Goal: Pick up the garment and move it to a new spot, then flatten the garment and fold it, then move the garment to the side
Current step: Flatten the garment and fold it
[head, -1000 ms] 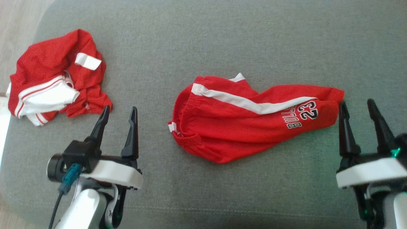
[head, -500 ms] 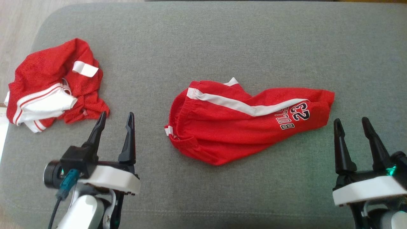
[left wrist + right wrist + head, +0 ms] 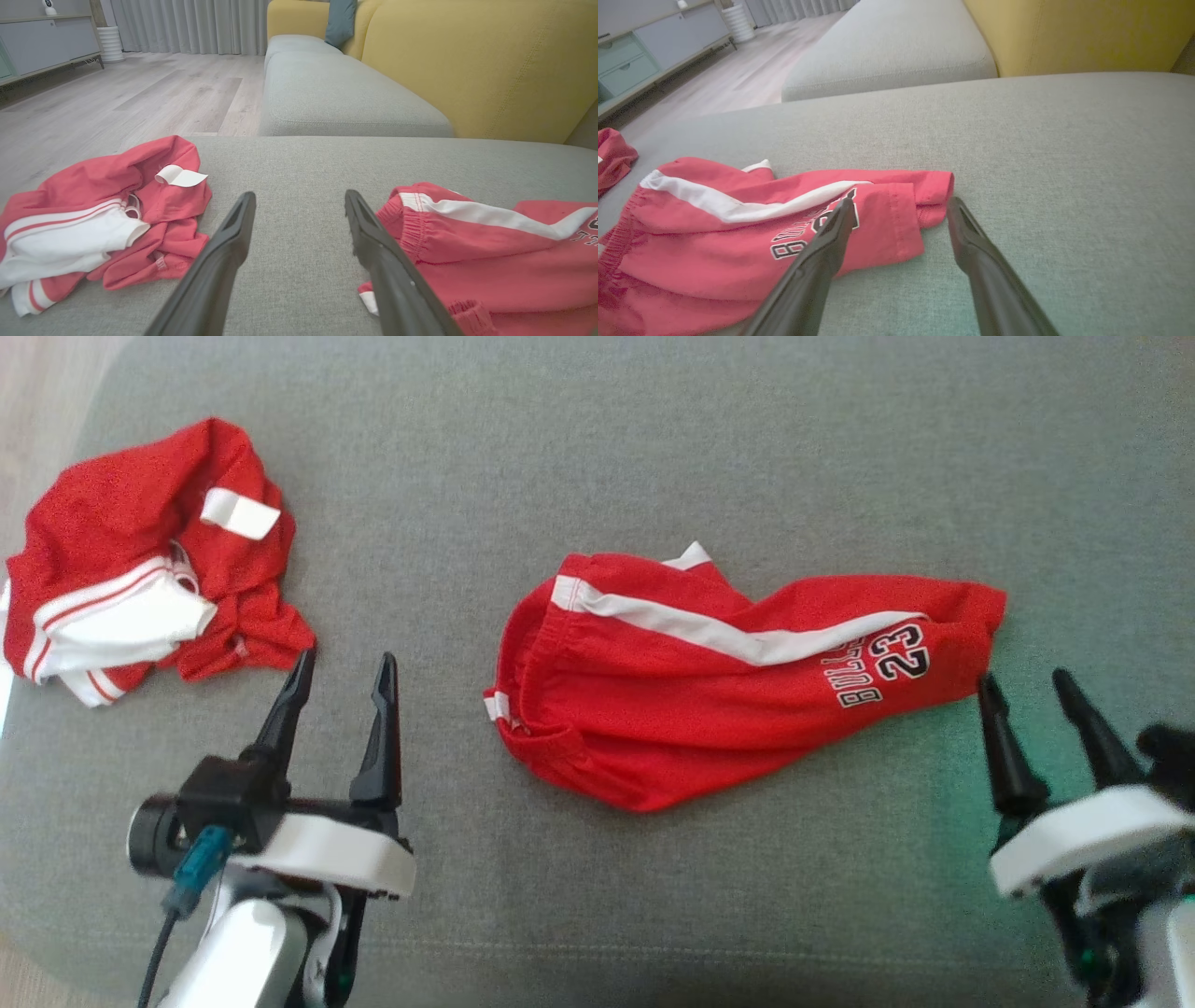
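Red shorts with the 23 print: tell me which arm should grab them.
Probably right. The right gripper stands open, tips beside the leg hem of the red shorts; the left gripper, also open, has cushion between it and the waistband.

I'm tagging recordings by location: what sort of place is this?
Most likely a home living room: a yellow-backed fabric sofa with grey seat cushions, a pale wood-plank floor and long grey curtains.

Red shorts (image 3: 709,700) w/ white stripe, black "23"; red/white jersey (image 3: 140,565); grey cushion (image 3: 653,448).
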Robot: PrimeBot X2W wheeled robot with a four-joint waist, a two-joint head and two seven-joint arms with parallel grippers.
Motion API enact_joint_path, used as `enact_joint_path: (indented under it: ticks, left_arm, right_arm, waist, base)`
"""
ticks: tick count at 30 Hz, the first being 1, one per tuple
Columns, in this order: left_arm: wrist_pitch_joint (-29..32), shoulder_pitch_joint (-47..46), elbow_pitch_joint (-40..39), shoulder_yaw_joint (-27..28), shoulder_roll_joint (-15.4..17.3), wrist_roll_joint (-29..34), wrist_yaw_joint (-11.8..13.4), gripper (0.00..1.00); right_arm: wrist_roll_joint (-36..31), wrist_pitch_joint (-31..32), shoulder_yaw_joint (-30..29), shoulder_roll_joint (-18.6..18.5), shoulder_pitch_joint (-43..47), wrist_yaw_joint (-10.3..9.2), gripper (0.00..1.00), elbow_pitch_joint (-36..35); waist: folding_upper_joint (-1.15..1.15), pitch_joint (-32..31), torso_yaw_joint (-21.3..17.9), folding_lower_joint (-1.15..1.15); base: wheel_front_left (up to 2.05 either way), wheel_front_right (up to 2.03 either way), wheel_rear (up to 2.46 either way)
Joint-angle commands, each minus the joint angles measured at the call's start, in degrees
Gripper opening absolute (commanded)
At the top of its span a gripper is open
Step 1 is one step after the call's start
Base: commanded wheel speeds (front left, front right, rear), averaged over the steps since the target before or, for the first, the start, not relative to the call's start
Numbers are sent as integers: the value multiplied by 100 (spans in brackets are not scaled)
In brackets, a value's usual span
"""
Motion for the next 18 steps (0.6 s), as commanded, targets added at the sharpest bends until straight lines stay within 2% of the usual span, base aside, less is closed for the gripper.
enact_joint_path:
  ticks: [1, 6, 15, 16, 17, 18]
  left_arm:
    - [-13, -308, -186, 233, 90, 38, 12, 100]
    - [-43, -434, -136, 218, 54, 31, -48, 100]
    - [-95, -538, -29, 248, -6, 29, -101, 100]
    - [-99, -548, -22, 250, -12, 33, -105, 100]
    - [-103, -558, -17, 253, -17, 37, -109, 100]
    - [-106, -566, -12, 257, -22, 40, -112, 100]
  right_arm:
    - [77, 87, 94, -189, -287, 24, 100, -129]
    - [399, 678, 115, -569, -766, 24, 100, 254]
    - [1105, 1565, 568, -1031, -1207, 24, 100, 580]
    - [1202, 1603, 630, -1076, -1228, 24, 67, 581]
    - [1285, 1617, 682, -1120, -1239, 24, 25, 574]
    - [1334, 1614, 708, -1159, -1231, 24, 0, 565]
  waist:
    - [0, 103, 38, 0]
    - [0, 317, 106, 0]
    - [0, 462, 147, 0]
    - [0, 472, 148, 0]
    - [0, 482, 147, 0]
    - [0, 487, 144, 0]
  base:
    - [0, 0, 0]
    - [0, 0, 0]
    - [0, 0, 0]
    - [0, 0, 0]
    - [0, 0, 0]
    - [0, 0, 0]
